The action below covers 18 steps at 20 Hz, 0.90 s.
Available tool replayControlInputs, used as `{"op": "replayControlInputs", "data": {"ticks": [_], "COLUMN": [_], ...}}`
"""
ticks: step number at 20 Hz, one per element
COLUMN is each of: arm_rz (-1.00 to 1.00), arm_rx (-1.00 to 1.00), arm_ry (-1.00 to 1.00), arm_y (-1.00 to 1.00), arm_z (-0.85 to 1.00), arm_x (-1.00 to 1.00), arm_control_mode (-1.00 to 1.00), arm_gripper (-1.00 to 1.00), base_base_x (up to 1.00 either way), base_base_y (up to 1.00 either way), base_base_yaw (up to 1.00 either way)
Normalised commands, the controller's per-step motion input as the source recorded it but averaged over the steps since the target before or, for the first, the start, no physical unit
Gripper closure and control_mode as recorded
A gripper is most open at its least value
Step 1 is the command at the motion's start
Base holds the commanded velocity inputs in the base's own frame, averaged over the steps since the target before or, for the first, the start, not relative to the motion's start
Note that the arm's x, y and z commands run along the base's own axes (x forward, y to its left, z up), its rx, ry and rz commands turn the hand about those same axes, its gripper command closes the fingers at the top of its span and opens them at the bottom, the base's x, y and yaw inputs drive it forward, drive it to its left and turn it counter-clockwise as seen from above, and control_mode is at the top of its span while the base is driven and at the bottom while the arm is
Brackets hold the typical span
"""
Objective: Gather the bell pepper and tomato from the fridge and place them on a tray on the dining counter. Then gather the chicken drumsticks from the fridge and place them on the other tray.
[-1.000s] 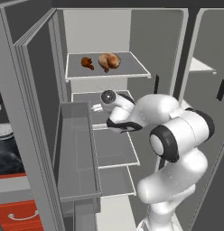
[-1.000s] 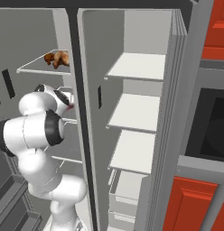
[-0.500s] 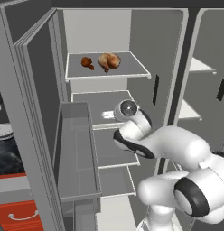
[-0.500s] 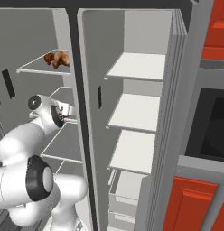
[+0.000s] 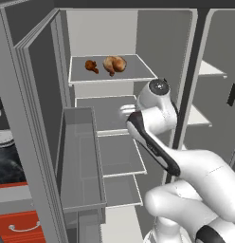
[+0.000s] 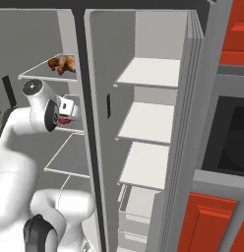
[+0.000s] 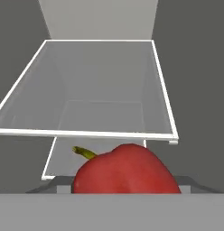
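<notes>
Arm (image 5: pixel 157 142) reaches into fridge (image 5: pixel 39 95), holding bell pepper (image 7: pixel 125 169).

Bare shelf (image 7: pixel 105 90) lies open ahead — bell pepper (image 7: pixel 125 171) sits close below the near edge.

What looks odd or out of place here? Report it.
Nothing stands out. The drumsticks lie on the fridge's top shelf, and the red pepper sits whole and unspilled right at the claw. The shelves look level.
</notes>
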Motion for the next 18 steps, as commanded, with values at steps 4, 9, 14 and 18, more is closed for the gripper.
{"op": "replayControlInputs", "data": {"ticks": [4,9,14,18], "arm_rz": [0.0,0.0,0.0,0.0], "arm_rx": [0.0,0.0,0.0,0.0], "arm_ry": [0.12,0.02,0.0,0.0], "arm_y": [-0.17,-0.2,-0.32,-0.22], "arm_z": [0.32,0.01,0.01,-0.02], "arm_x": [-1.0,-1.0,-1.0,-0.9], "arm_control_mode": [-1.0,-1.0,-1.0,-1.0], "arm_gripper": [1.0,1.0,1.0,1.0], "base_base_x": [0.0,0.0,0.0,0.0], "base_base_y": [0.0,0.0,0.0,0.0], "base_base_yaw": [0.0,0.0,0.0,0.0]}}
